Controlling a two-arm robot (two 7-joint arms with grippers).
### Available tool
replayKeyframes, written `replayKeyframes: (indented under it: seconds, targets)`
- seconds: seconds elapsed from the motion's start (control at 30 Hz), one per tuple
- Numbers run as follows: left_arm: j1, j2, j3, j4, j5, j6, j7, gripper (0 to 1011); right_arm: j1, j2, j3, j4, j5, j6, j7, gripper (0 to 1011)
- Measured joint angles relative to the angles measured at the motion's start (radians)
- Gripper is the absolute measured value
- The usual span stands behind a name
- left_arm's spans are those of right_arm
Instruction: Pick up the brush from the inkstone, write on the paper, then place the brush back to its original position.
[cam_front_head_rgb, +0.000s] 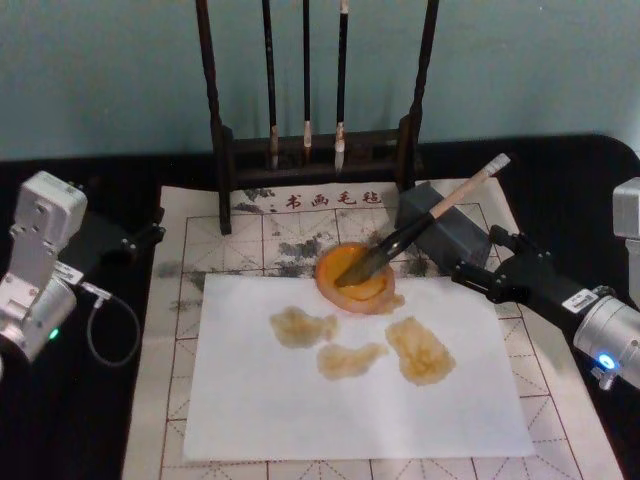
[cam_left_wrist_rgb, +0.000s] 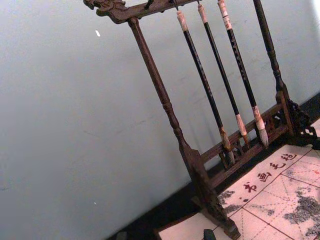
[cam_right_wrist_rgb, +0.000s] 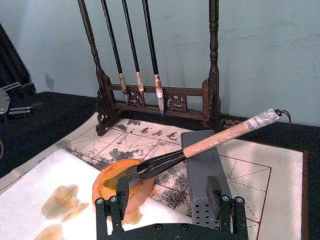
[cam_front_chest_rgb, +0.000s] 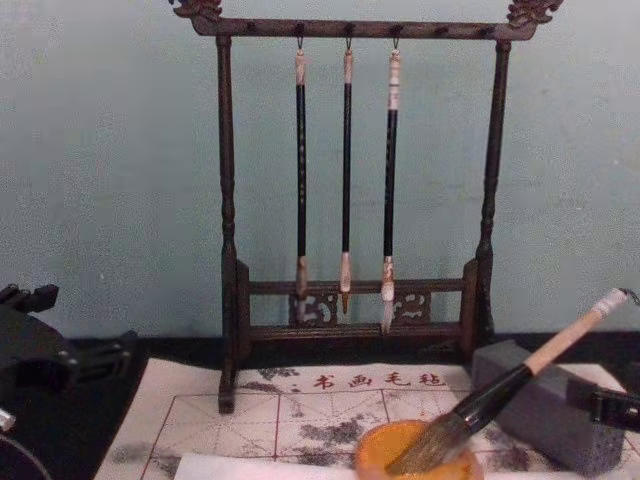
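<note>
The brush (cam_front_head_rgb: 420, 228) lies slanted with its bushy tuft in the orange inkstone (cam_front_head_rgb: 352, 278) and its pale handle propped on a grey block (cam_front_head_rgb: 450, 232). The same brush (cam_right_wrist_rgb: 200, 146) and inkstone (cam_right_wrist_rgb: 112, 182) show in the right wrist view, just beyond my right gripper (cam_right_wrist_rgb: 167, 192), which is open and empty. That right gripper (cam_front_head_rgb: 478, 262) sits at the right of the dish, near the block. The white paper (cam_front_head_rgb: 260, 400) in front of the dish carries three yellow-brown wet strokes. My left gripper (cam_front_head_rgb: 140, 235) rests open at the table's left side, away from everything.
A dark wooden rack (cam_front_head_rgb: 320, 150) with three thin hanging brushes (cam_front_chest_rgb: 345, 170) stands behind the dish. A gridded felt mat (cam_front_head_rgb: 190, 300) with ink stains lies under the paper. Black tabletop runs along both sides. A cable (cam_front_head_rgb: 100, 325) loops by the left arm.
</note>
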Motion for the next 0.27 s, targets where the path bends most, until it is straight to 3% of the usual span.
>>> replayKeyframes:
  seconds: [0.27]
  targets:
    - [0.000, 0.000, 0.000, 0.000, 0.000, 0.000, 0.000, 1001, 0.000, 0.000, 0.000, 0.000, 0.000, 0.000, 0.000, 1000]
